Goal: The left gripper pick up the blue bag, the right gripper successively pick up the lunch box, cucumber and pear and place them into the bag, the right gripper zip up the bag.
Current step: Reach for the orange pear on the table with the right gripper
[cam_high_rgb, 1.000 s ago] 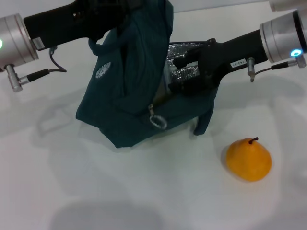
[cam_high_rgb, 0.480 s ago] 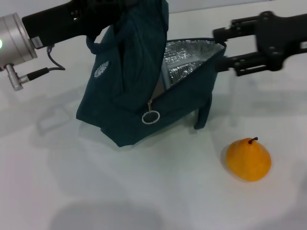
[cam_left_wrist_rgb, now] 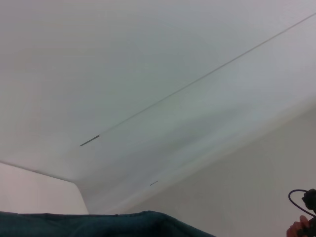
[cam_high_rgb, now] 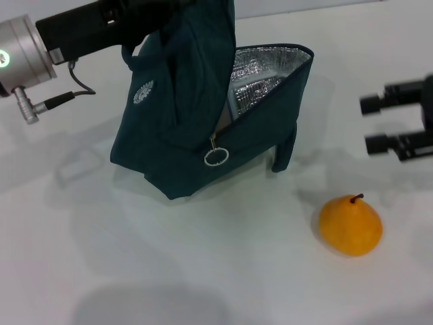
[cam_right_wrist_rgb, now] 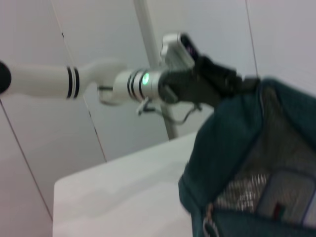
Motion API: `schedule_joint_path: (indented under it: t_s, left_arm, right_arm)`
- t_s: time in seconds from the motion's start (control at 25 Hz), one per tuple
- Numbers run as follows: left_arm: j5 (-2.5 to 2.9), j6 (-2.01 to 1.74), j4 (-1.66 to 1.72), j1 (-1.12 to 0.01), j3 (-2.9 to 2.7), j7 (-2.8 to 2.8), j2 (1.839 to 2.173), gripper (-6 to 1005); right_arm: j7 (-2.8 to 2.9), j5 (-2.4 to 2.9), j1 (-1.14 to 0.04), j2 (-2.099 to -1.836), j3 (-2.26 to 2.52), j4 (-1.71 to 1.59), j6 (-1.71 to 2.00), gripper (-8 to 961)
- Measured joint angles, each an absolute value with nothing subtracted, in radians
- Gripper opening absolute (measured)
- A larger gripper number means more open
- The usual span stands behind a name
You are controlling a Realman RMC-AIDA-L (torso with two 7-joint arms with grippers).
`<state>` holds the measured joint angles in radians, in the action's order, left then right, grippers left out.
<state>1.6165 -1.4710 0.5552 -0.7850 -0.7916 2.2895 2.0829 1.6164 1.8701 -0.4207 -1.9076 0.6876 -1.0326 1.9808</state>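
The right end effector (cam_high_rgb: 371, 124) has pulled out of the bag (cam_high_rgb: 196, 128), fingers apart and empty; the lunch box (cam_right_wrist_rgb: 291, 200) sits inside; the pear (cam_high_rgb: 350, 225) waits on the bench (cam_high_rgb: 203, 271); the left end effector holds the bag's top, its fingers hidden

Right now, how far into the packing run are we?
Left gripper holds the bag up by its top, mouth open. The lunch box shows inside against the foil; the cucumber isn't visible, so can't confirm it. Right gripper is open, empty, clear of the bag. Pear sits on the table; zipper ring not pulled.
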Motion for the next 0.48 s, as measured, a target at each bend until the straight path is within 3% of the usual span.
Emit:
schedule_joint_path:
  t_s: [0.48]
  left_arm:
    - [1.614,-1.462,0.555,-0.775,-0.791,2.244,2.083,53]
  right_arm:
    - [1.589,2.068,-0.437,-1.904,0.688,-0.948,1.901,691]
